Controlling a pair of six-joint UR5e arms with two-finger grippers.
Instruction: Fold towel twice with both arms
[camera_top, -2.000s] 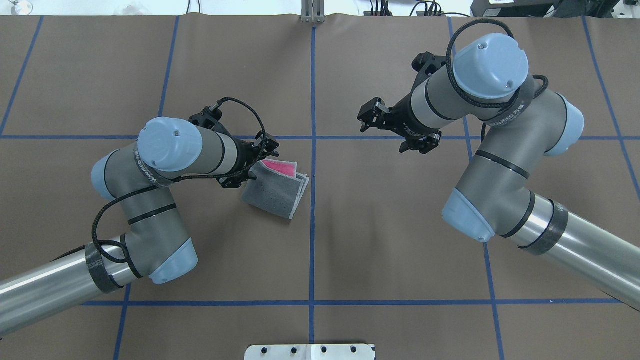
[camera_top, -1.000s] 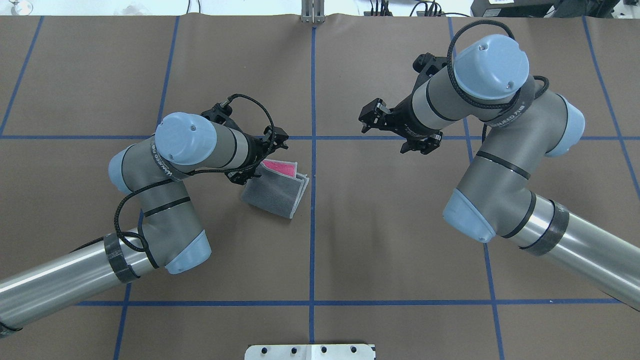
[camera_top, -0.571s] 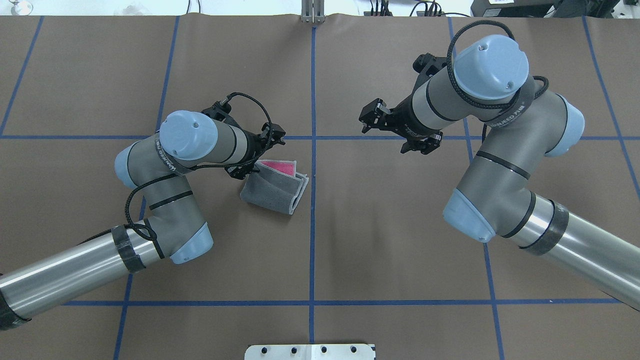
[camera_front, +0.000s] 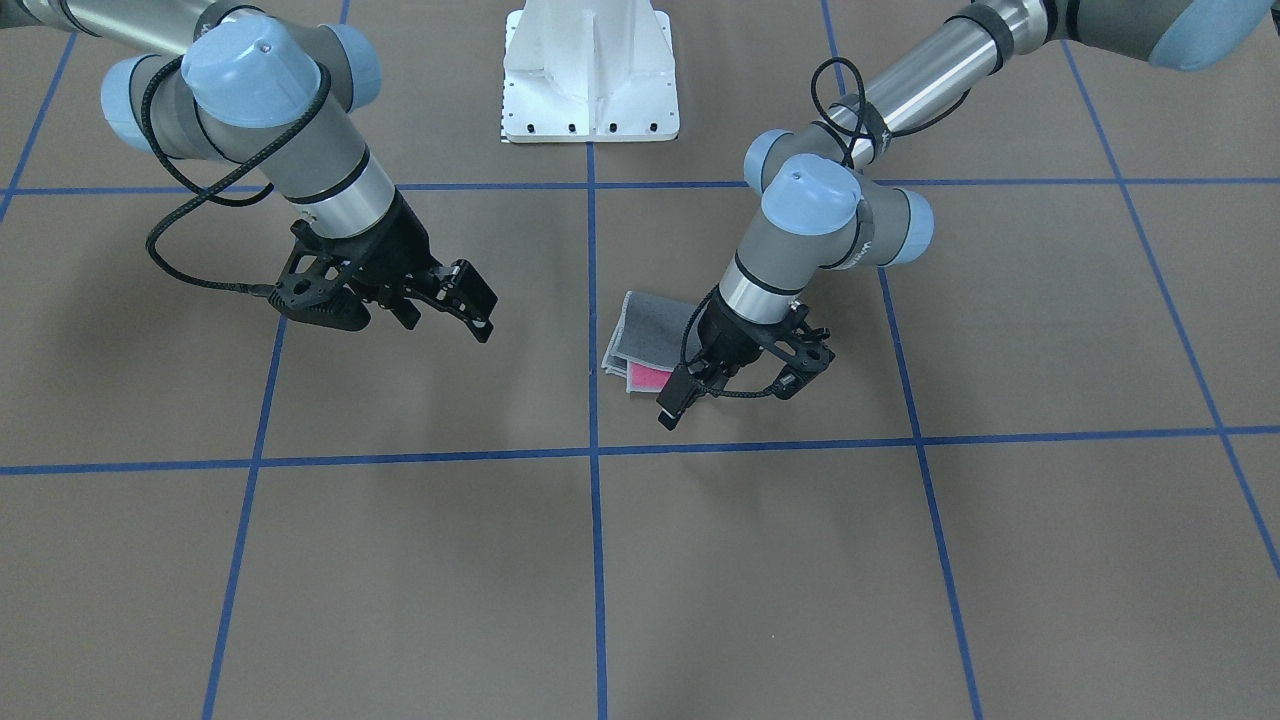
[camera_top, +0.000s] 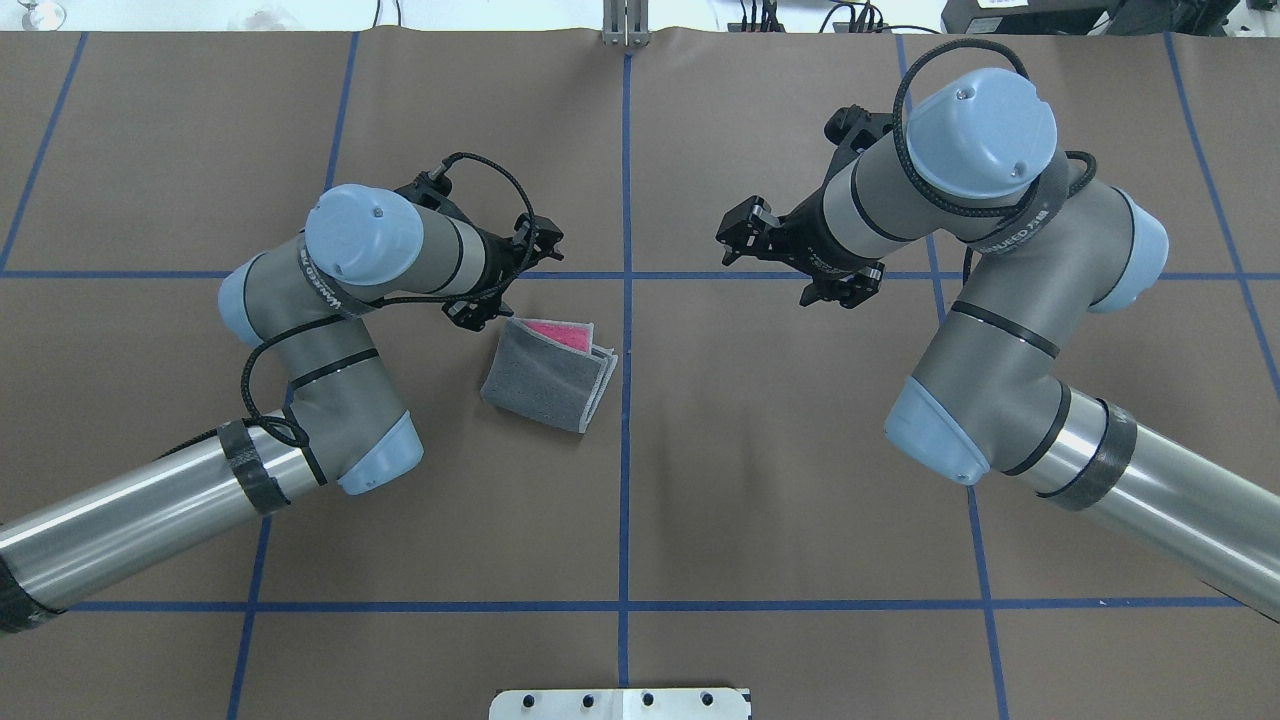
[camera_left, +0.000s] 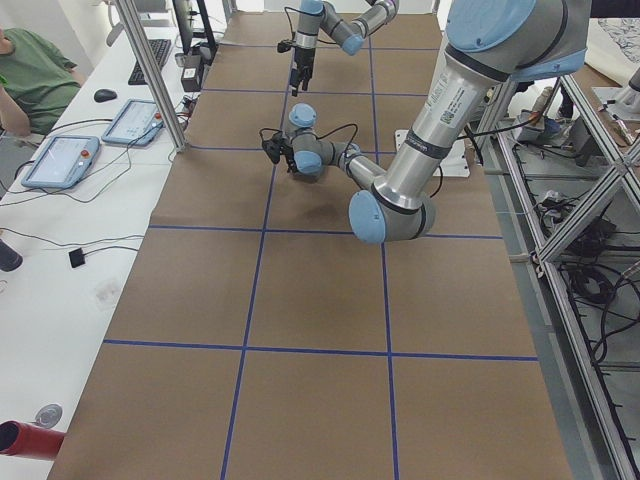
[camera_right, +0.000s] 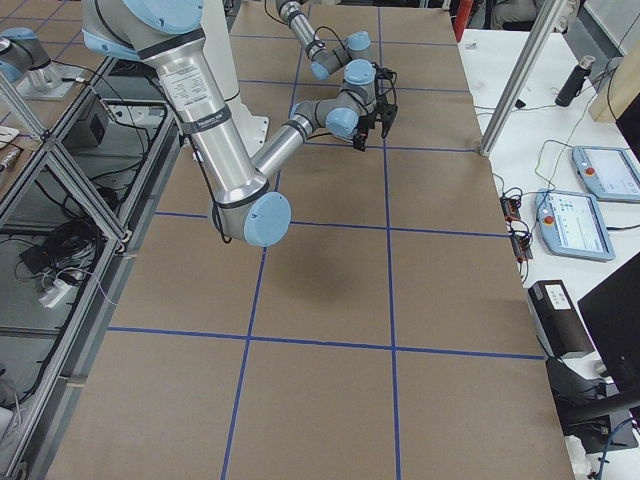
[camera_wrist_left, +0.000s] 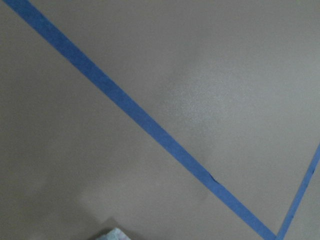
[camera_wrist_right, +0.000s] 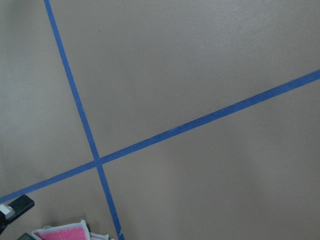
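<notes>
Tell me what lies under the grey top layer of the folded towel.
At the far edge of the towel a pink strip peeks out; stacked pale hems show along one side. The grey top hides how the inner layers lie.

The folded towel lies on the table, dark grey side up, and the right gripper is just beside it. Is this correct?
Not quite: the overhead view shows that it is the left gripper just beside the towel. The rest is correct.

Grey towel (camera_top: 545, 375) shows pink inside; brown table (camera_top: 800, 480) bears blue grid lines (camera_top: 625, 480).
</notes>
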